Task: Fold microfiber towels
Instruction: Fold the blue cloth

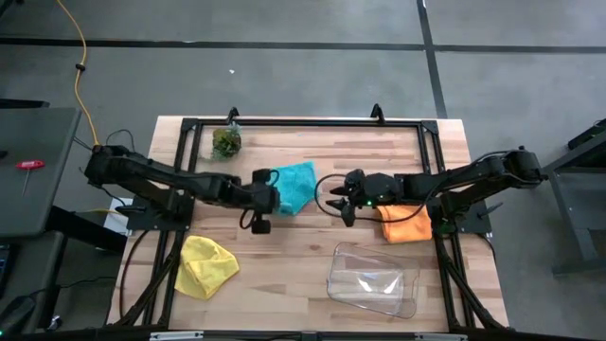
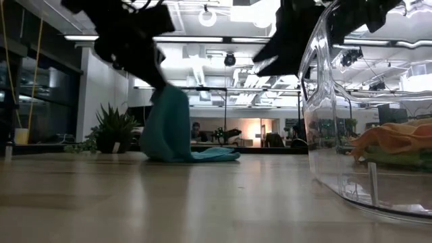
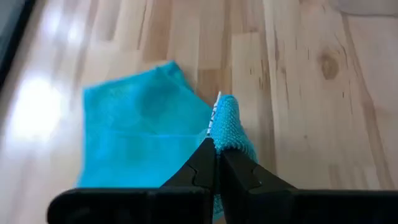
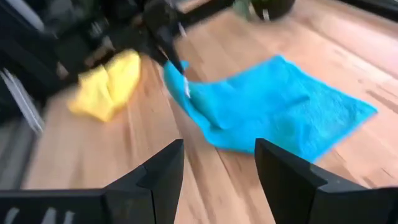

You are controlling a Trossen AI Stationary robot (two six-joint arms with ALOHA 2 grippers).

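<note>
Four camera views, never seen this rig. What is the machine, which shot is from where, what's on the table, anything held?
Two dark robot arms work at a wooden table. One picture looks straight down, one looks level from the tabletop, and one comes from each wrist. The left gripper is shut on a corner of the teal microfiber towel, lifting it. The right gripper is open and empty, just beside that towel. Also lying there: a crumpled yellow microfiber towel, an orange microfiber towel, a clear plastic rectangular tray and a small dark green leafy clump.
</note>
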